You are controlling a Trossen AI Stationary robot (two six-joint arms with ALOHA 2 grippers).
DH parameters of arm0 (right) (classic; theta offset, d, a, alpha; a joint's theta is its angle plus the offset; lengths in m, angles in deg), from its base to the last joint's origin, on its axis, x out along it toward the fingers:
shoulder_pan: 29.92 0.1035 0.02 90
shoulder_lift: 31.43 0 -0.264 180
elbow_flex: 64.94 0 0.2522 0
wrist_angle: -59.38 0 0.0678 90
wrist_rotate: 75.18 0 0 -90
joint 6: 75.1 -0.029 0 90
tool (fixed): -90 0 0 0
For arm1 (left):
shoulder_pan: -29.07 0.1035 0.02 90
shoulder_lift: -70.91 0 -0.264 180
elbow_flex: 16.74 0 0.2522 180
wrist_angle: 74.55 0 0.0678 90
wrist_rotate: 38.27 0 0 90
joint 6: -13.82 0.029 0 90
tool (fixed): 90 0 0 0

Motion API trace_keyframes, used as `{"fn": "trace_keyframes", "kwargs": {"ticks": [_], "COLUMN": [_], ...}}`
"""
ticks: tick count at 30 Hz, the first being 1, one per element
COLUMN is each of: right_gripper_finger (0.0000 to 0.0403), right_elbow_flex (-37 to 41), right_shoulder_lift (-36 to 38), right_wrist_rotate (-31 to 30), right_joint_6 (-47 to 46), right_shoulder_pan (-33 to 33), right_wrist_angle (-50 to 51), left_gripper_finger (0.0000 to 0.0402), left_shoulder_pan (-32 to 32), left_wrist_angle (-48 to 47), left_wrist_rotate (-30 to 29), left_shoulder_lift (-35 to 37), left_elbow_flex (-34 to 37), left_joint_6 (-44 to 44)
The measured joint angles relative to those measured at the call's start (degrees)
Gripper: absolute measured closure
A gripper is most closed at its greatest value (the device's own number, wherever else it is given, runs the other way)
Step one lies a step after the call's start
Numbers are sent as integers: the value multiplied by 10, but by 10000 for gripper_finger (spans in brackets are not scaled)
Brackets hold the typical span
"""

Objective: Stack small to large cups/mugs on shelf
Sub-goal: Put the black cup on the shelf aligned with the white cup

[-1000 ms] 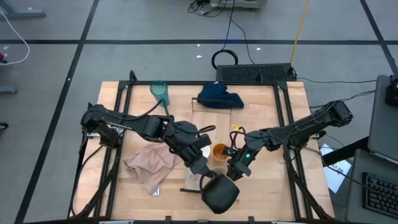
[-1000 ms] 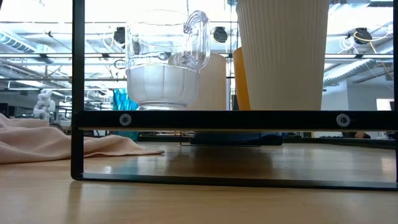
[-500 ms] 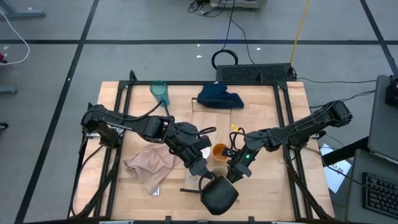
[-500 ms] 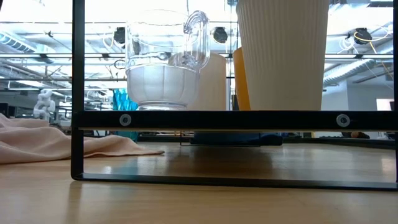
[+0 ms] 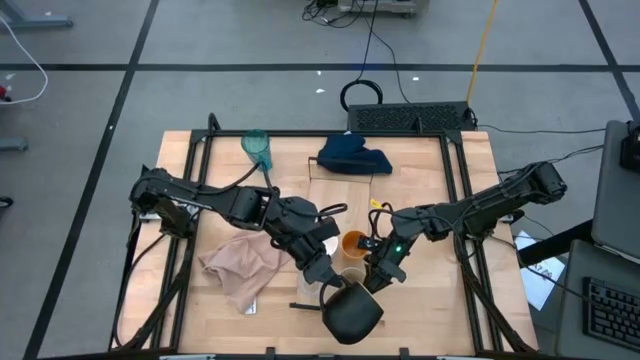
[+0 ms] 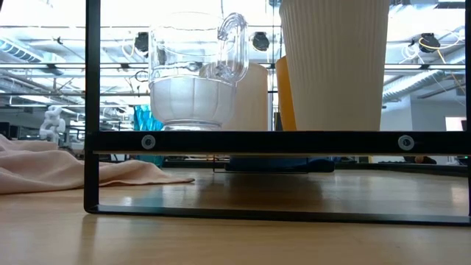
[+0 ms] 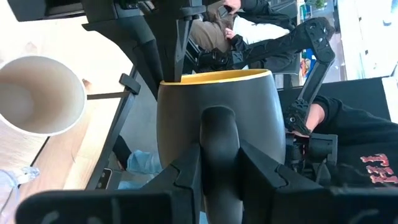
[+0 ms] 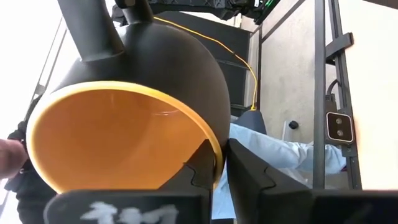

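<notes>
Your dark yellow-lined mug [image 5: 352, 311] hangs tipped sideways at the table's [image 5: 440, 310] near edge: left gripper [image 7: 219, 163] clamps its handle, right gripper [image 8: 221, 163] pinches its rim, mouth facing the right arm.

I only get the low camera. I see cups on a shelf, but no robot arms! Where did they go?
Observer: Both arms meet at a dark mug near the table's front edge.
Child: Is anybody holding it?
Observer: Yes. The left gripper is clamped on its handle.
Child: And the other one?
Observer: The right gripper pinches the mug's rim, one finger inside against the yellow lining.
</notes>
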Motion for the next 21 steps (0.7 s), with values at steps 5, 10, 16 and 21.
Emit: {"fn": "trace_keyframes", "kwargs": {"ticks": [5, 10, 16, 21], "right_gripper_finger": [365, 346, 329, 328], "right_elbow_flex": [0, 0, -1, -2], "right_shoulder_lift": [18, 43, 67, 78], "right_wrist_rotate": [9, 31, 66, 85], "right_joint_6": [20, 34, 35, 38], "right_shoulder_pan": [-13, -33, -58, -77], "right_wrist_angle": [9, 4, 17, 28], "left_gripper_finger": [327, 327, 327, 327], "left_shoulder_pan": [0, 1, 2, 2], "left_wrist_angle": [3, 13, -10, -4], "left_wrist_rotate": [-3, -3, 6, -4], "left_shoulder_lift": [5, 13, 15, 15], "left_elbow_flex": [0, 0, 0, 0], "left_joint_6": [16, 23, 18, 33]}}
